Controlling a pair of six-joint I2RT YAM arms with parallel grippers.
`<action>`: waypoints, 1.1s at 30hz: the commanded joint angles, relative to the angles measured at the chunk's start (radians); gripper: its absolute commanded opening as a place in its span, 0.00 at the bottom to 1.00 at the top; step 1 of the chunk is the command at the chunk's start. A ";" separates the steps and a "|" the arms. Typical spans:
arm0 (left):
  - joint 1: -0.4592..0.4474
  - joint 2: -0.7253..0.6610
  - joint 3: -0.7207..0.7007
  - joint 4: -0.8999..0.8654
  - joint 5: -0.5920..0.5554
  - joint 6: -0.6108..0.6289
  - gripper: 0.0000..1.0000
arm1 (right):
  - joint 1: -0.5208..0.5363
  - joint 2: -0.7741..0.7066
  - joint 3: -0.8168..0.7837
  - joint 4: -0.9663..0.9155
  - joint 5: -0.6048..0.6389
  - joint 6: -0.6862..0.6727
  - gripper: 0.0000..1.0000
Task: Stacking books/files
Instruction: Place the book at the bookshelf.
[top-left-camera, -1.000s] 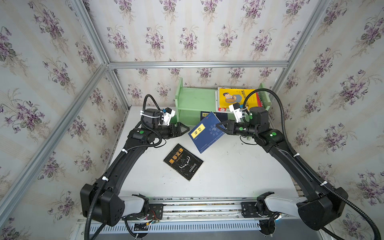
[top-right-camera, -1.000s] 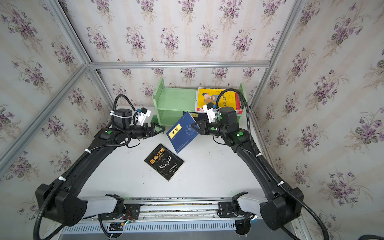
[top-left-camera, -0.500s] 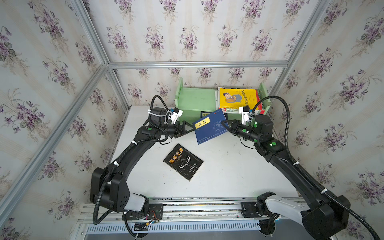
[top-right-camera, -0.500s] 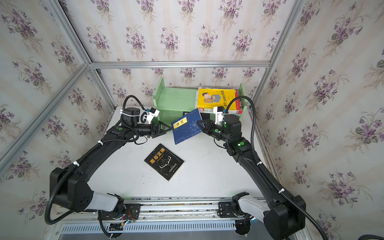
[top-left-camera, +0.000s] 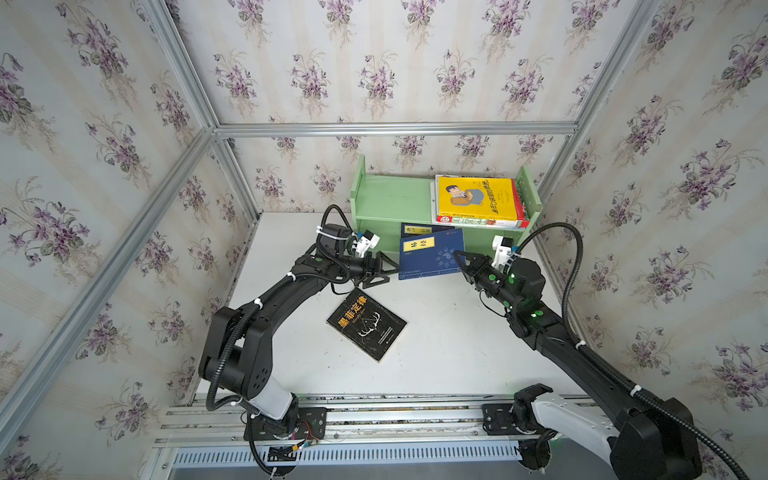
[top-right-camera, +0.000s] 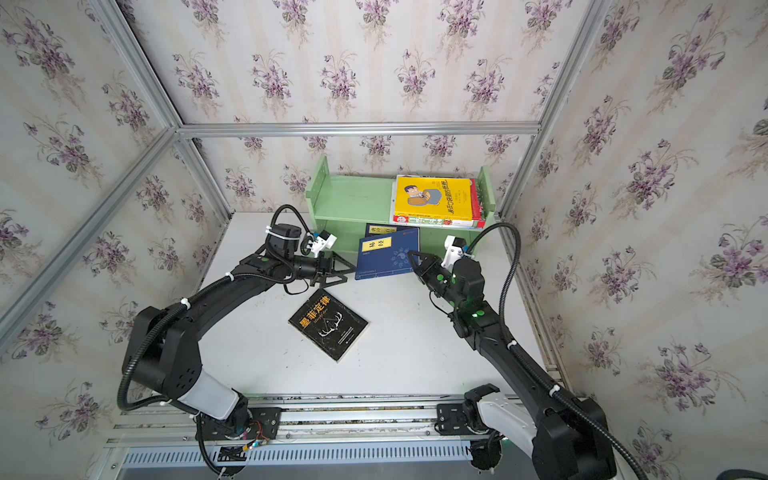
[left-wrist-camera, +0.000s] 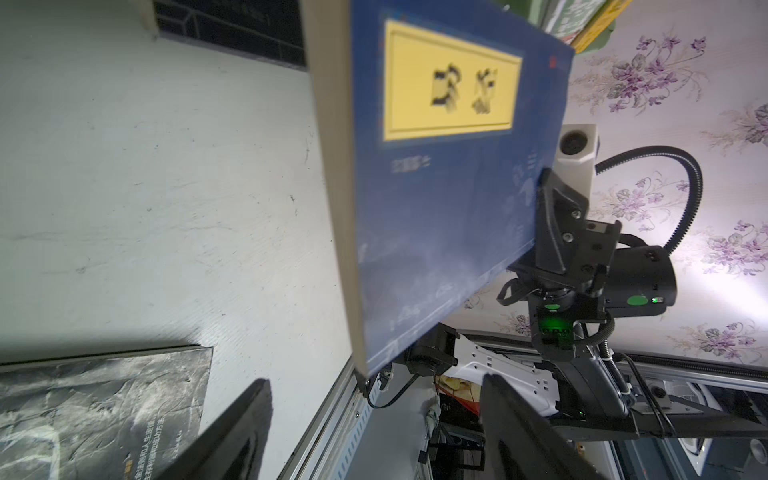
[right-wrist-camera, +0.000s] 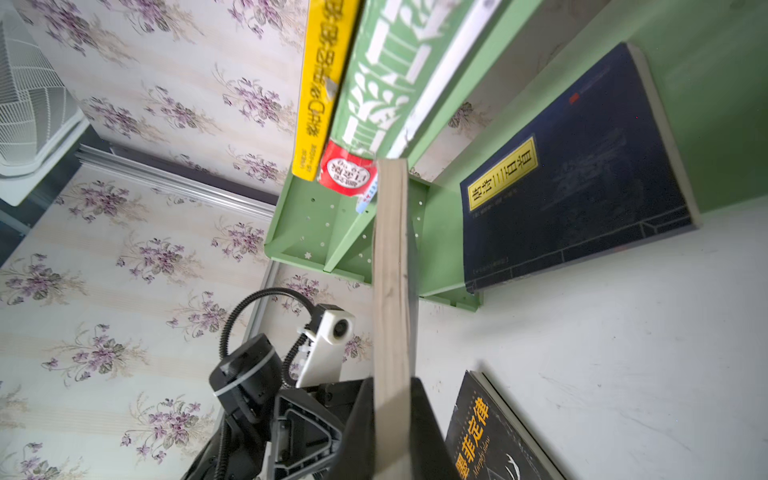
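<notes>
Placing step: right hand (top-left-camera: 459, 257) pinches navy yellow-label book (top-left-camera: 428, 259) in front of green shelf (top-left-camera: 390, 199), left hand (top-left-camera: 392, 272) spread wide beside it; next, probably slide it onto shelved navy book (top-left-camera: 417, 229).

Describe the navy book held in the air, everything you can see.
The navy book is a paperback with a yellow title label near one corner, faint pale art and cream page edges. It hangs tilted above the table, before the green shelf, clamped at one edge by the right end effector. The open left end effector faces its opposite edge; contact there is unclear.
</notes>
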 joint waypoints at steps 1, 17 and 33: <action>-0.005 0.016 0.008 0.032 -0.003 -0.016 0.81 | -0.012 -0.006 -0.018 0.119 0.009 0.041 0.00; -0.065 0.101 0.026 0.295 -0.008 -0.247 0.64 | -0.059 0.078 -0.094 0.356 -0.055 0.172 0.00; -0.077 0.126 -0.075 0.787 -0.056 -0.604 0.28 | -0.089 0.117 -0.148 0.444 -0.090 0.227 0.00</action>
